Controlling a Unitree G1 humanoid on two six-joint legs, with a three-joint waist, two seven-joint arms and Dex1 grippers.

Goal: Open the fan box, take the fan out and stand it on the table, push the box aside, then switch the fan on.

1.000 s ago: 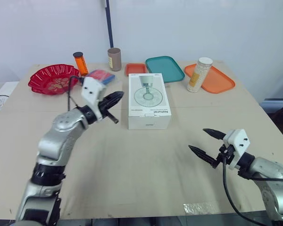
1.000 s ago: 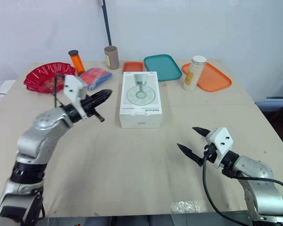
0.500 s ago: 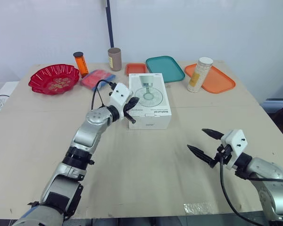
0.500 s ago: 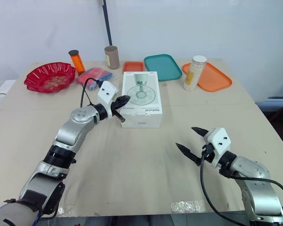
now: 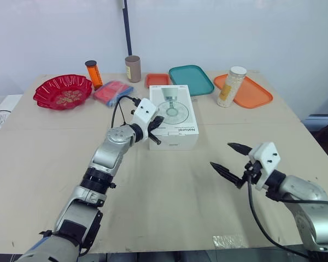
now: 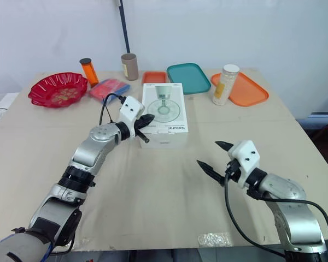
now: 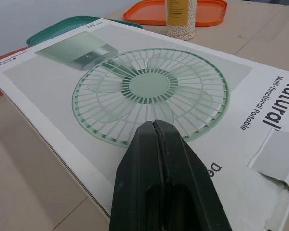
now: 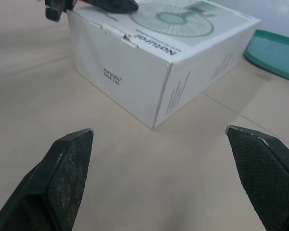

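Note:
The white fan box lies flat and closed in the middle of the table, a green fan printed on its lid. My left gripper is shut, and its tip rests over the lid's near left corner, just above the printed fan. The closed fingers hold nothing. My right gripper hovers open above the table, to the right of the box and nearer the front edge, pointing toward the box's front right corner. Its fingertips stand far apart.
Along the back stand a red bowl, an orange bottle, a pink and blue packet, a brown cup, a small orange tray and a teal tray. A jar stands just in front of an orange tray.
My left gripper swung from well left of the box onto its near left corner. My right gripper crept a little left, toward the box.

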